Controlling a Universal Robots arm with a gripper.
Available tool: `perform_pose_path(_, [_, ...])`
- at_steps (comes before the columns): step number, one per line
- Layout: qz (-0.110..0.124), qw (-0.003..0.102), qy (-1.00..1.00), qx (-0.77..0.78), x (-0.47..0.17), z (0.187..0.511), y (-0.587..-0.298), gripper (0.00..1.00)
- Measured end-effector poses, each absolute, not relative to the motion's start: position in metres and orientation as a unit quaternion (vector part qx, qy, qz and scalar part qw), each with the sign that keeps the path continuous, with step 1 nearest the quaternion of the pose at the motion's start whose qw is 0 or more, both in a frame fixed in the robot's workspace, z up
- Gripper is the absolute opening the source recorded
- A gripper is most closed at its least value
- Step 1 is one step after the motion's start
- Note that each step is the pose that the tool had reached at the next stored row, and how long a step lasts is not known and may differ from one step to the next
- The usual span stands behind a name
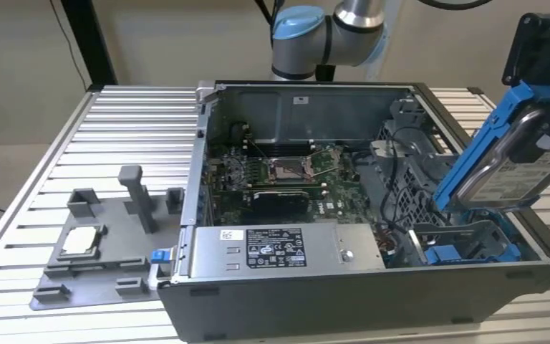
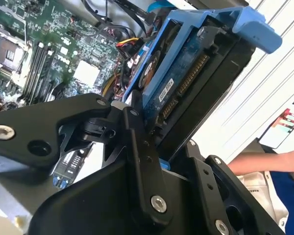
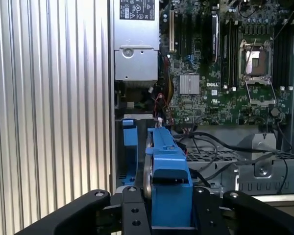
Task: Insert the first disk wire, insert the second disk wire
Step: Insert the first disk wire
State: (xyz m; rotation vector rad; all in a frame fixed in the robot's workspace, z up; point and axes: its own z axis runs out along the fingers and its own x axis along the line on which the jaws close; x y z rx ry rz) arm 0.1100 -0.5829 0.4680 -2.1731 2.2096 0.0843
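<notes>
A ribbed aluminium table [image 1: 112,129] carries the open dark grey computer case [image 1: 332,308]. Above it the grey-and-blue robot arm [image 1: 328,32] bends over toward the exterior view's right. There the wrist points almost straight down, so that the silver hard disk in a blue plastic carrier [image 1: 504,165] stands on edge, nearly upright. It is raised over the blue-fitted drive bay [image 1: 457,251] and is not seated in it. Inside the case lie the grey power supply box [image 1: 275,247] and the green motherboard [image 1: 285,172]. The black gripper [image 3: 165,210] is clenched on the carrier, one finger against each side of it. By my reading no wire is in yet. In the second wrist view the disk's gold connector edge [image 2: 191,73] looks bare, and the black disk wires [image 3: 220,142] trail loose across the case floor beside the bay, apart from the disk. The first insertion therefore appears to be the step in hand. I judge that it calls for that connector edge to be held steady and kept reachable from the wires' side, squarely lined up with a plug.
</notes>
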Motion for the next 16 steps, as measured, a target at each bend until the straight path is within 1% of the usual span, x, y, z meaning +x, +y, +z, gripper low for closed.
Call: perform_pose_path(16, [0.026, 0.021, 0.713, -0.701, 0.108, 0.439, -0.593, 0.00])
